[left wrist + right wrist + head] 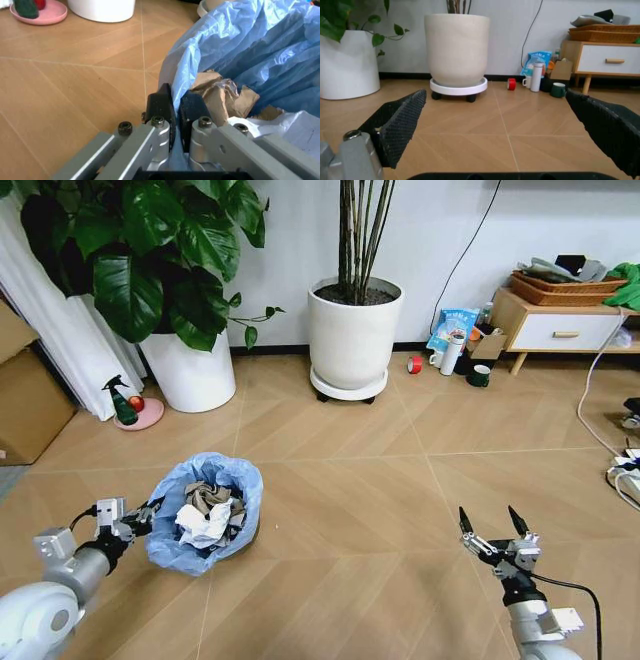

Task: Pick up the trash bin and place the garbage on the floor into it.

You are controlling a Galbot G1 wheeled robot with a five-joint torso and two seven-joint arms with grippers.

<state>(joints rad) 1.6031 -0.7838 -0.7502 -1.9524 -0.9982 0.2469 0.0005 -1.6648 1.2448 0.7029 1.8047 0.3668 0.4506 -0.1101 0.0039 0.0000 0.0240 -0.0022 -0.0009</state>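
Note:
The trash bin (205,515), lined with a crinkly light-blue bag (250,48), is at the lower left over the floor (380,510). My left gripper (150,516) is shut on its near rim. In the left wrist view, the black fingers (161,107) pinch the bag's folded edge. Garbage lies inside the bin: crumpled brown paper (225,98) and white tissue (205,526). My right gripper (493,530) hovers low at the lower right. It is open, with its ribbed pads (400,123) wide apart and nothing between them.
Two big white plant pots (352,335) (190,370) stand by the wall. A pink dish with a spray bottle (125,405) is at the left. Red tape (414,364), a bottle (452,352) and a cup (479,375) sit by the wooden cabinet (555,330). Cables (622,465) lie at the right, with a cardboard box (25,395) at the left.

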